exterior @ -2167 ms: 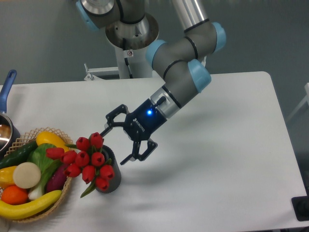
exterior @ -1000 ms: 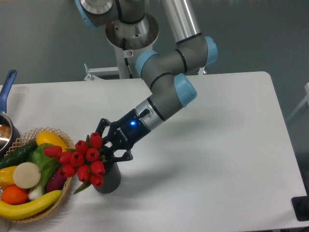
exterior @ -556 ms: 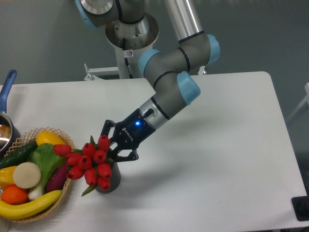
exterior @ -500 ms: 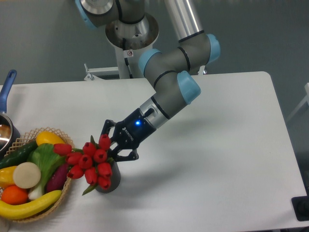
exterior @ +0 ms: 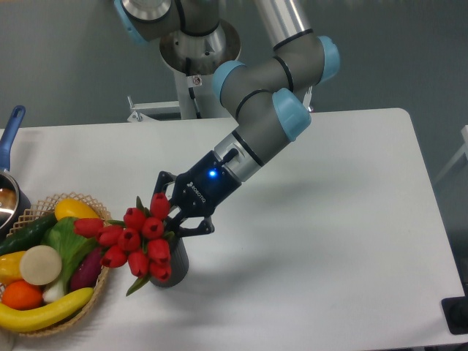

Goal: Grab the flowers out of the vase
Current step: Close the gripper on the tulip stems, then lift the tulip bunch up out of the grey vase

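Lifted slightly, red flowers (exterior: 139, 238) lean left.

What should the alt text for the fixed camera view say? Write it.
A robot arm's tool is closed around a bunch of red flowers standing in a dark vase on a white table; a wicker basket of toy produce sits beside them.

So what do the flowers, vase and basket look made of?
Flowers: likely plastic or fabric; the red buds are uniform and smooth.
Vase: dark grey, matte; could be ceramic or plastic, unclear.
Basket: woven wicker, tan, with an openwork rim.
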